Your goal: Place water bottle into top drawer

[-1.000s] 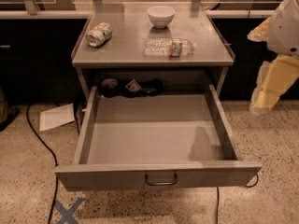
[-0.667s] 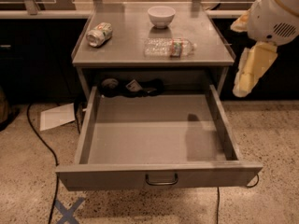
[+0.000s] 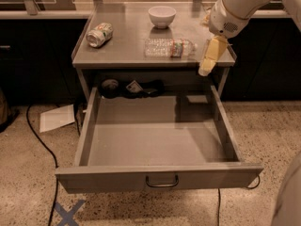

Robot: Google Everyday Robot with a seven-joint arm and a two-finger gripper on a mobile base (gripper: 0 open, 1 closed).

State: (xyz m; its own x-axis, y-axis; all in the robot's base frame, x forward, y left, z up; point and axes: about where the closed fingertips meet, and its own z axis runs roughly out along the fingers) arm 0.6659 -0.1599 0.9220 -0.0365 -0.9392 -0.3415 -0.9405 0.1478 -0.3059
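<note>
Evidently the gripper point(image 3: 207, 64) is hanging over the right edge of the tabletop point(image 3: 127, 53), just beside the water bottle point(image 3: 168, 47) and carrying nothing; it is open. The bottle is lying on its side there. The top drawer point(image 3: 117, 182) is standing pulled out below. I judge the reach-to-grasp step is in hand, and the next move is calling for squaring up across the bottle's body.

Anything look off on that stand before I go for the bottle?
Two things lie tipped on the tabletop: the water bottle on its side near the middle, and a green-and-white can on its side at the left. The bowl stands upright. The top drawer is pulled open. The gripper hangs at the tabletop's right edge.
</note>
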